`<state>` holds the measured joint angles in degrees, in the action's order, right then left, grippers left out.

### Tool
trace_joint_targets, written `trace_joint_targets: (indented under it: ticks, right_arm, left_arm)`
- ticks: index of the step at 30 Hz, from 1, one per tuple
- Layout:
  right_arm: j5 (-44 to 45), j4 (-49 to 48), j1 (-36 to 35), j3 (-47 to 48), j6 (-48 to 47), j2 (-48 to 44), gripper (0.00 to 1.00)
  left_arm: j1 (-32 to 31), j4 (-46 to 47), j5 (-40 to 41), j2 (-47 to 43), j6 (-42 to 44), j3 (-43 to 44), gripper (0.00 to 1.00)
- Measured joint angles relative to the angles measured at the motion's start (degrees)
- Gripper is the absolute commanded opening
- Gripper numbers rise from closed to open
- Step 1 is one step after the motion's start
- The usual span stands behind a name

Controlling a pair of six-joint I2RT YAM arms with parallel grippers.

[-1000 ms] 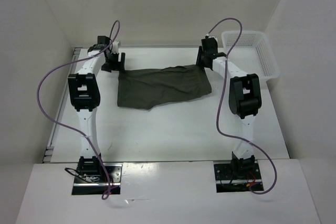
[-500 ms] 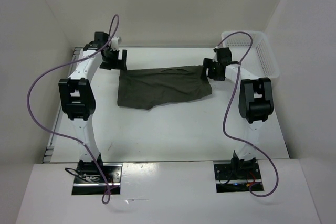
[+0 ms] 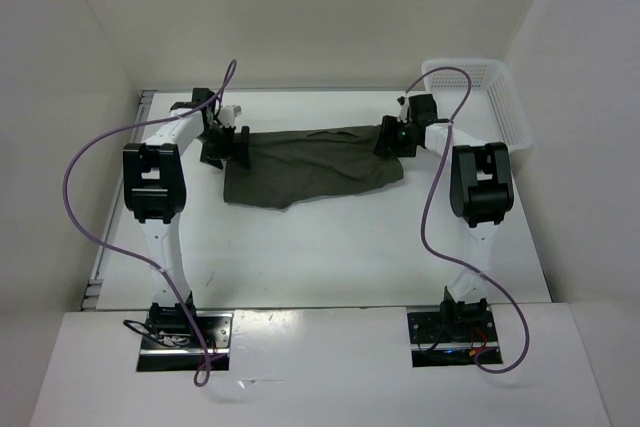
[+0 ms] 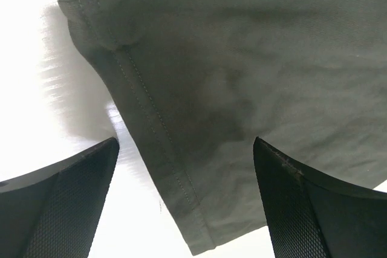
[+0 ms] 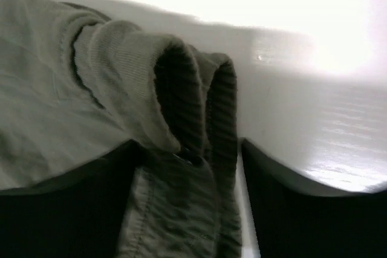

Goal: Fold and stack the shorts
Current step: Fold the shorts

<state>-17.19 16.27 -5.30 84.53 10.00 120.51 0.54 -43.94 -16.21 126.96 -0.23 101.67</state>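
The shorts [image 3: 310,162] lie spread across the far middle of the bench [image 3: 330,247], well apart from the white mesh basket [image 3: 497,117] at the far right. An end effector sits at each end of the shorts. The left end effector [image 4: 185,143] is spread wide over a stitched hem [image 4: 154,149], with the fabric flat beneath it and nothing pinched. The risk here is that closing from this height catches only the top layer, or nothing at all, so the lower layer drags behind and the fold comes out skewed. The right end effector [image 5: 190,203] is also spread, straddling the bunched ribbed waistband [image 5: 175,89]. A thin strip of bench shows beside one finger, so it does not appear clamped. That roll is thick and springy, so a shallow bite could squeeze it out sideways. If only one side grips, lifting would likely swing the cloth around and wrinkle it. The purple cables loop close above the arms and could snag as they cross.
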Motion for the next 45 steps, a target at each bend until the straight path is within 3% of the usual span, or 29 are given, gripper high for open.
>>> trace_joint_targets:
  ticks: [2,3,6,7,15,19,20,24,28,32,39,45]
  right_arm:
    - [0.17,0.02,0.00,0.44,0.46,0.59,0.51]
    - [0.37,0.02,-0.02,0.81,0.76,0.94,0.37]
    - [0.81,0.07,-0.09,1.20,1.64,1.55,0.16]
    - [0.81,0.04,-0.09,1.20,1.77,1.55,0.01]
    - [1.42,0.31,-0.31,0.87,1.18,0.72,0.01]
    - [2.05,2.56,-0.55,0.50,0.07,-1.14,0.01]
    - [2.05,3.37,-0.55,0.48,-0.26,-1.90,0.01]
    - [2.23,7.28,-0.72,0.48,-1.68,-6.38,0.01]
    - [3.45,11.17,-1.42,0.50,-2.71,-11.61,0.01]
    - [5.49,15.76,-2.93,1.25,-2.82,-15.47,0.01]
    - [11.17,21.33,-10.03,6.86,-0.55,-16.24,0.01]
    - [15.65,23.06,-20.00,17.94,4.17,-11.93,0.01]
  left_arm:
    - [0.00,0.02,-0.24,0.07,0.02,0.00,0.99]
    - [0.00,0.02,-0.35,0.07,0.07,0.00,0.99]
    - [0.02,0.04,-0.61,0.09,0.00,0.02,0.99]
    - [0.00,0.04,-0.63,0.09,0.02,0.02,0.99]
    - [-0.04,0.02,-1.53,0.35,0.02,0.24,0.99]
    - [-0.48,0.09,-2.97,0.70,-0.02,0.50,0.90]
    - [-0.72,0.07,-3.39,0.90,-0.07,0.68,0.80]
    - [-2.40,0.61,-5.35,1.99,-0.15,1.29,0.61]
    - [-4.15,0.52,-7.63,3.98,-0.28,3.26,0.28]
    - [-5.86,-0.02,-10.62,5.97,-0.17,5.29,0.11]
    - [-12.20,-0.94,-13.16,9.75,-0.13,11.52,0.08]
    - [-17.88,-0.76,-15.72,10.88,-0.09,13.07,0.07]
